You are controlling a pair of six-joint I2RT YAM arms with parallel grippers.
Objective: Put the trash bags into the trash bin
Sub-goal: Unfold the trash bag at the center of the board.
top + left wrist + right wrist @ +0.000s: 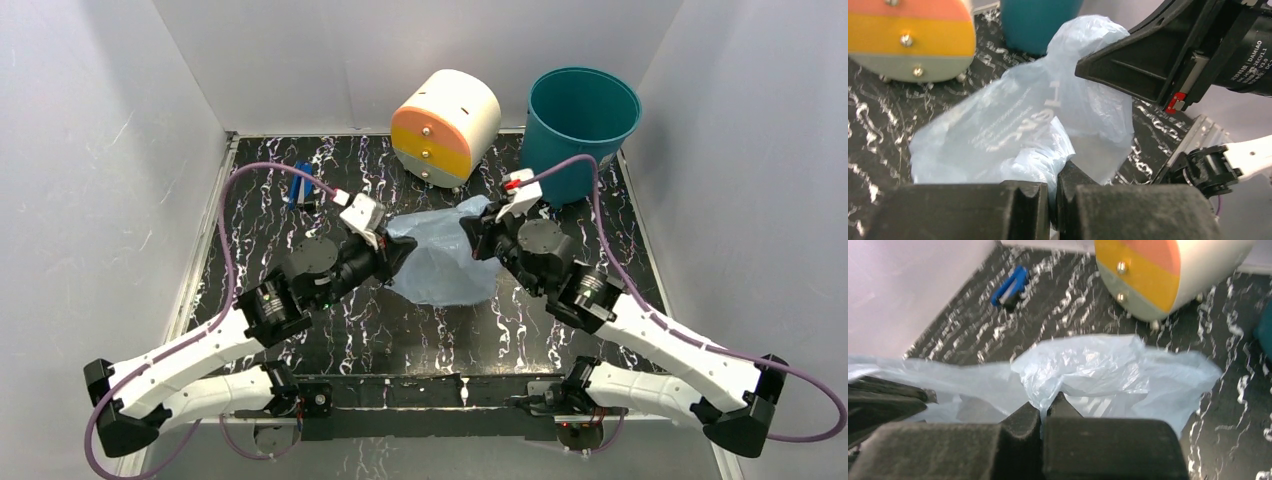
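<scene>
Both arms reach inward from the near corners of the table, elbows bent low. The left hand (398,252) and right hand (470,232) face each other closely, each pinched tight on the bag (440,268).

A black worktop (440,340) with white marble-like veining forms the floor of the enclosure. Plain matt white wall panels (330,60) stand along its left, far and right sides. A thin silver edge strip (200,245) borders the left side. Lighting is even.
</scene>
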